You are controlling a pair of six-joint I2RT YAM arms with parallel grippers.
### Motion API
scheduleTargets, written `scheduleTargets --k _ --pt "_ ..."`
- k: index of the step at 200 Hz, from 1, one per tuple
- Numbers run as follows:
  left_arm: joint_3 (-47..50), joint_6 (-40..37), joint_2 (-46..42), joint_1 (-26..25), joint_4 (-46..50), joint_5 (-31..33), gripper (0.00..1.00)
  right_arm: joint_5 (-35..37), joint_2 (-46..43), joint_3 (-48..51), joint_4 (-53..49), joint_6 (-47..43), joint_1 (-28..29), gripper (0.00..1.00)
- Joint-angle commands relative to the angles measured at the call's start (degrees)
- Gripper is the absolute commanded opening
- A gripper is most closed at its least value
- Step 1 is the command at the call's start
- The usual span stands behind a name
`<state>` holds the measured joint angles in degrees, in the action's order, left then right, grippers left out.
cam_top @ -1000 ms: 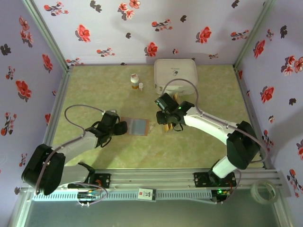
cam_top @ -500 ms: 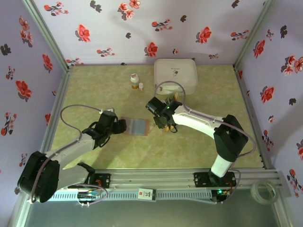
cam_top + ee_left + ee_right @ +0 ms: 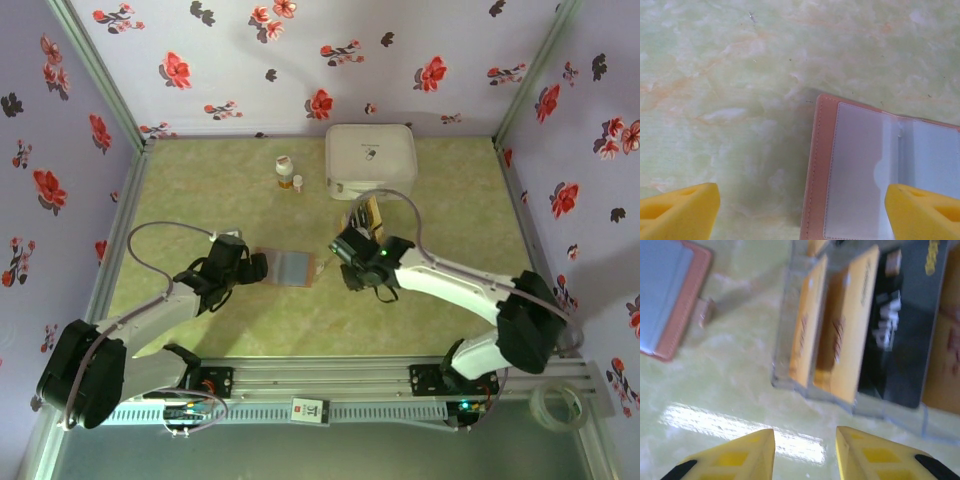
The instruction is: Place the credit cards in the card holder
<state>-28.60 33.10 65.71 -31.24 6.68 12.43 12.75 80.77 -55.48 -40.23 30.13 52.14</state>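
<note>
two grippers are counted. at the left, the left gripper (image 3: 800,202) is seen with its yellow jaws spread wide and nothing caught between them. it is poised over the green marbled table (image 3: 740,75), at the left edge of the one card holder (image 3: 865,175). the card holder is laid open and flat near the middle of the table, between the two grippers, with a reddish-brown rim framing pale grey pockets. behind it, two small bottles (image 3: 285,168) are stood side by side, their labels too small to be read.

further right, the right gripper (image 3: 804,440) is seen with its jaws parted by a narrow gap and nothing gripped, just short of the credit cards (image 3: 850,335). the cards are stood on edge in one clear stand (image 3: 782,375), to the right of the card holder. at least three tan-gold cards and one black card (image 3: 900,325) are counted. pale and gold marks are printed on the black card, but they are blurred past reading. one white box (image 3: 370,160) is set at the back right, and a small dark mark on its lid cannot be made out.
</note>
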Motion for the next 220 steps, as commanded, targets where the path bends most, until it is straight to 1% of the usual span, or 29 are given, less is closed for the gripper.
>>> scheduleTargets --k 1,21,44,69,118,189,202,220 --pt "-2.15 0.89 0.19 -0.18 0.80 1.59 0.87 -1.24 -2.55 5.44 3.73 4.60 0.19 0.38" --pt "-2.50 0.96 0.88 -0.19 0.52 1.60 0.88 -0.98 -3.34 8.74 8.69 5.92 0.22 0.38" --pt "-2.72 1.13 1.25 -0.22 0.59 1.54 0.88 1.48 -2.08 10.39 13.85 7.07 0.13 0.38" --pt "-2.79 1.18 1.00 -0.22 0.79 1.51 0.89 3.90 1.12 8.81 15.68 6.46 -0.61 0.38" --pt "-2.69 1.49 0.65 -0.23 1.14 1.53 0.91 4.56 6.31 5.33 17.63 4.16 -4.00 0.37" --pt "-2.60 1.69 0.20 -0.31 1.15 1.37 0.92 1.27 9.41 0.78 18.34 1.52 -8.54 0.36" --pt "-2.51 1.63 0.01 -0.31 1.21 1.28 0.93 0.08 7.80 0.16 16.87 1.07 -8.57 0.36" --pt "-2.57 1.61 -0.06 -0.31 1.23 1.13 0.94 -1.94 3.07 -0.22 14.79 0.82 -8.56 0.39"
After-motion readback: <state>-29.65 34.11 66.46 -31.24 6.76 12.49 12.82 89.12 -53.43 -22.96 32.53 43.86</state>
